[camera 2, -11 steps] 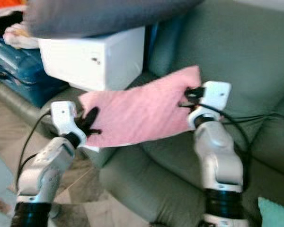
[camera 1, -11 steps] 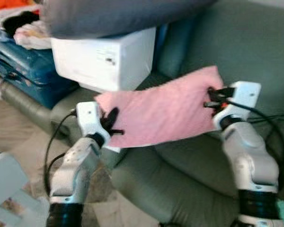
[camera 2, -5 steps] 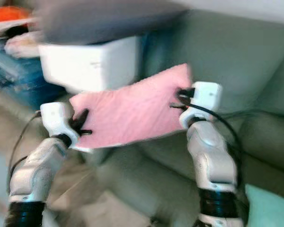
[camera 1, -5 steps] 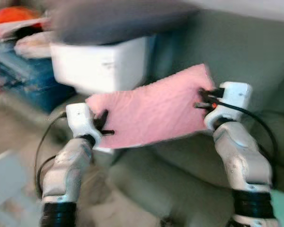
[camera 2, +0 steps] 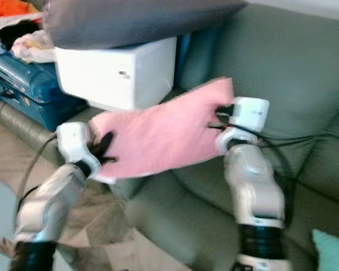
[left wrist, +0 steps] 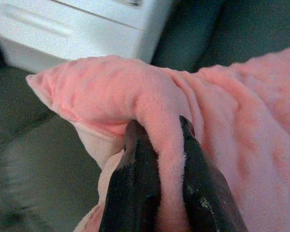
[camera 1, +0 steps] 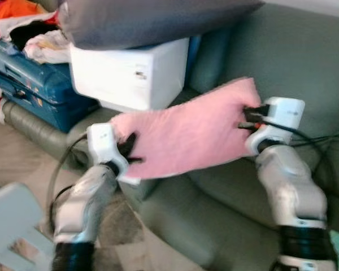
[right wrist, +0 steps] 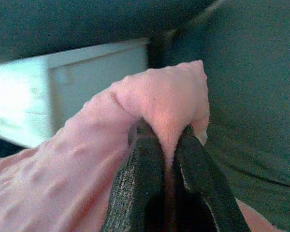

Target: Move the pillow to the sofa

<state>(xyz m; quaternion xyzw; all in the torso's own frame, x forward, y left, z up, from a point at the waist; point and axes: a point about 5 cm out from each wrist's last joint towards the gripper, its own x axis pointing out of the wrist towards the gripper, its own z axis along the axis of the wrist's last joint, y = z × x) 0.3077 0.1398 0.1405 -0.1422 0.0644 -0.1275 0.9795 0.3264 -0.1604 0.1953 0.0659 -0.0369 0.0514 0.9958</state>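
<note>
Two grippers, left gripper point(camera 1: 130, 151) and right gripper point(camera 1: 250, 117), each pinched an end of the pink pillow point(camera 1: 186, 132), carried above the green sofa point(camera 1: 305, 62). Next, it probably needed lowering onto the seat and releasing.

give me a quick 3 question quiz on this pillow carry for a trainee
1. True or false: the pink pillow already rests on the green sofa seat.
2. Multiple choice: what lies on top of the white box? A) a dark grey cushion B) a blue suitcase C) a teal cloth
3. Fill in: the left gripper and right gripper each pinch a fold of the pillow between two black ____.

Key
1. False: it hangs in the air between both grippers, above the seat.
2. A
3. fingers
</note>
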